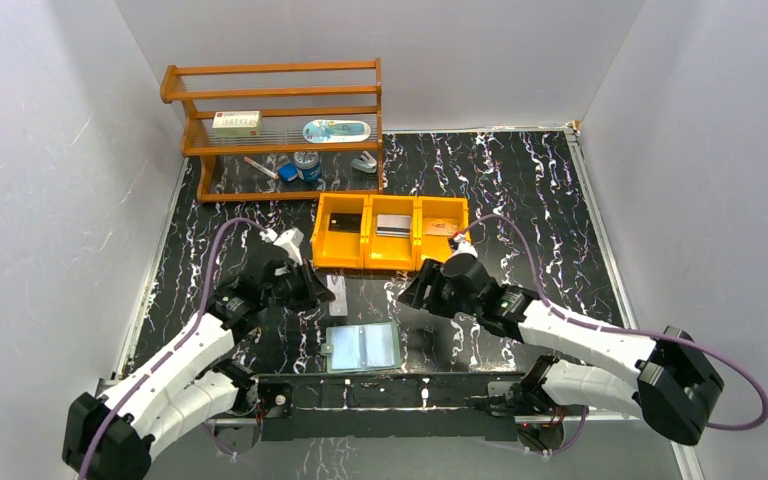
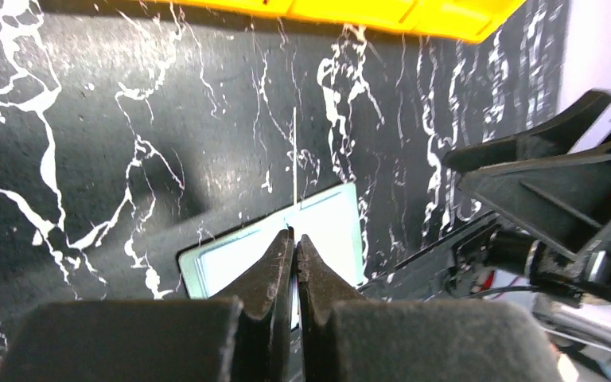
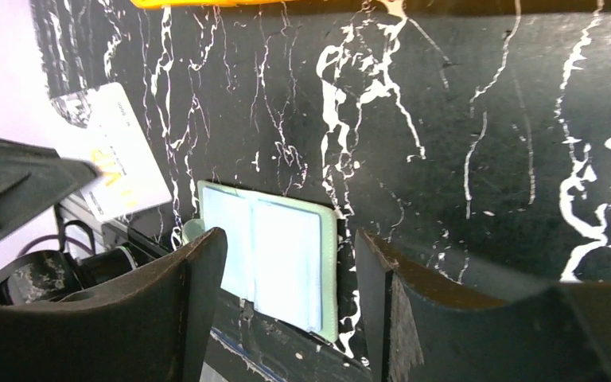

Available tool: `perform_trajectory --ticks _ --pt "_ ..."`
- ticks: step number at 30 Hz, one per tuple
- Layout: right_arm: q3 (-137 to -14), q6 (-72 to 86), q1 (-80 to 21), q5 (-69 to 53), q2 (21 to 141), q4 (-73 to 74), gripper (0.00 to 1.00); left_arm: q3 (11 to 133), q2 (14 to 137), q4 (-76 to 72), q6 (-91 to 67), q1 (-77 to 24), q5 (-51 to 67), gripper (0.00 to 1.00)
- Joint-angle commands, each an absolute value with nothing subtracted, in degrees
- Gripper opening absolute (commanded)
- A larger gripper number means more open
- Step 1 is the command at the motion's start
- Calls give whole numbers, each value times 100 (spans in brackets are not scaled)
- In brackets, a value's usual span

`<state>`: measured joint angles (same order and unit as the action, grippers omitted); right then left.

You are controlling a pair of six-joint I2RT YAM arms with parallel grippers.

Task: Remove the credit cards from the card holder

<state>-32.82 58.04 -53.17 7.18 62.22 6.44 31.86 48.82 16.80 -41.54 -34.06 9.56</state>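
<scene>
Green card holder (image 1: 362, 347) lies open just beneath the spread, empty right gripper (image 3: 286, 239), while the left gripper (image 2: 293, 236) beside it pinches a pale credit card (image 3: 115, 151), already clear of the holder; next likely calls for carrying it across to the right gripper to hand it over.

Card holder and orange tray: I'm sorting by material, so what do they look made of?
Card holder: probably soft vinyl or faux leather, muted-green rim, glossy pockets catching light. Orange tray: likely rigid moulded plastic, smooth even colour, thin walls.

Table (image 1: 520, 200) carries card holder (image 1: 362, 346), tray (image 1: 390, 260) and rack (image 1: 270, 95).
</scene>
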Motion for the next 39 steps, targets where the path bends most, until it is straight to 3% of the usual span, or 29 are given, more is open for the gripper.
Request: perform_trajectory --ticks 1,9,17,23,29,34,39 --pt "-2662 5707 -4959 27 5775 -813 70 2760 4602 667 -4408 -2799 2621 0" --pt "-2435 5798 -4930 -1258 6167 -2722 73 1564 4631 -2532 -6259 -2793 3850 0" --pt "-2513 6191 -4928 -2234 7111 -4197 64 1593 4816 -2996 -6302 -2795 4148 0" --pt "-2698 6249 -4511 -2947 7284 -4637 44 1469 4917 -3445 -6444 -2795 4293 0" --pt "-2807 6556 -4424 -3652 7530 -5205 31 1501 4915 -3552 -6459 -2793 4217 0" --pt "-2689 6703 -4428 -3701 7529 -5407 26 1426 4929 -3727 -6498 -2795 4159 0" --pt "-2637 6649 -4414 -3627 7368 -5290 9 1395 4821 -3742 -6442 -2795 4147 0"
